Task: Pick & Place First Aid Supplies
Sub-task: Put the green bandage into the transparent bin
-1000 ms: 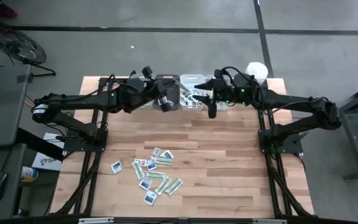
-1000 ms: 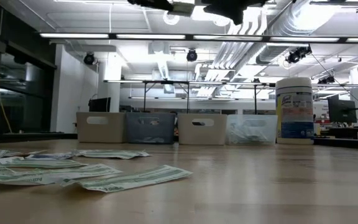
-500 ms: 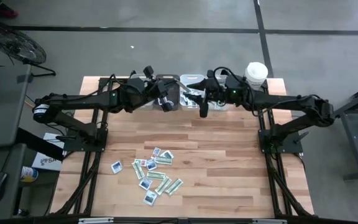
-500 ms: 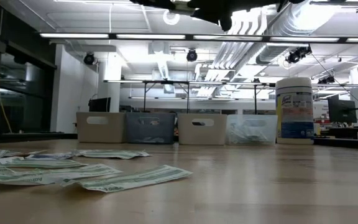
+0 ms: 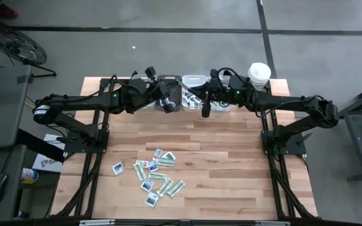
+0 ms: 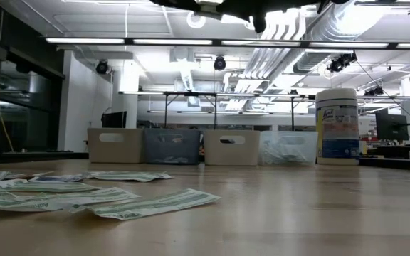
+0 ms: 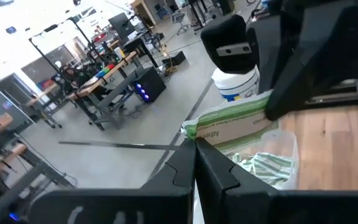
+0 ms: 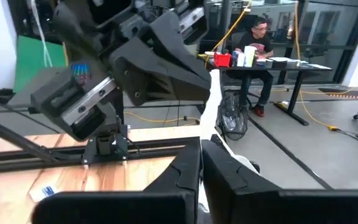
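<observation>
My left gripper (image 7: 194, 155) and right gripper (image 8: 201, 155) both clamp one green-and-white packet (image 7: 235, 124) above the bins (image 5: 197, 94); light, limp paper, best pinched at its ends

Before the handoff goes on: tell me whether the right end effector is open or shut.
Shut: the right end effector pinches a green-and-white packet above the bins; its fingers nearly meet.

- My right hand (image 5: 204, 108) has slid along the row of bins (image 5: 193, 82) toward my left hand (image 5: 166, 105), and sits nearer to it than a second ago.
- Its fingers, wide apart before, have closed on the green-and-white packet (image 7: 235, 124) that my left hand grips too.
</observation>
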Motion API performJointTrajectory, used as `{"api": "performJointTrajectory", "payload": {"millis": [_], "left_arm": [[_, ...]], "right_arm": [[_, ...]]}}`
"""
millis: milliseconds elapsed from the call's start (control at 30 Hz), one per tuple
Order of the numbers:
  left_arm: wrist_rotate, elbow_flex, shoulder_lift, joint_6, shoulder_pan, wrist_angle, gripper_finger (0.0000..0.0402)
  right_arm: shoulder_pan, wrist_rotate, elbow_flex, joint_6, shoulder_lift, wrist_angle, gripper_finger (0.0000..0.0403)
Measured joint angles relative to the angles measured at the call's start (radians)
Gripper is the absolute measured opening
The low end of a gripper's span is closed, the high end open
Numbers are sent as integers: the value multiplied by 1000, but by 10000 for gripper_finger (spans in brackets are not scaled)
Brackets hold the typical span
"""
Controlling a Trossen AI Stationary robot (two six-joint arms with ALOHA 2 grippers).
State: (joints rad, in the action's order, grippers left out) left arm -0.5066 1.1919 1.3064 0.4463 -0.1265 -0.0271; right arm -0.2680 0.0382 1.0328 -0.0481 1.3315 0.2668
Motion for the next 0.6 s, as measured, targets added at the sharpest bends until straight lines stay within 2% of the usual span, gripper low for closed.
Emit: {"api": "performJointTrajectory", "payload": {"millis": [167, 367, 500, 600], "left_arm": [[0, 0, 0, 97, 2, -1, 27], [-56, 0, 0, 133, 2, 0, 114], [-82, 0, -16, 178, 2, 13, 169], [-119, 1, -54, 186, 2, 68, 194]], "right_arm": [[0, -32, 0, 19, 0, -2, 2], [-28, -56, 0, 51, 0, -32, 1], [-60, -121, 0, 76, -9, -91, 1], [-90, -186, 0, 98, -27, -157, 1]]}}
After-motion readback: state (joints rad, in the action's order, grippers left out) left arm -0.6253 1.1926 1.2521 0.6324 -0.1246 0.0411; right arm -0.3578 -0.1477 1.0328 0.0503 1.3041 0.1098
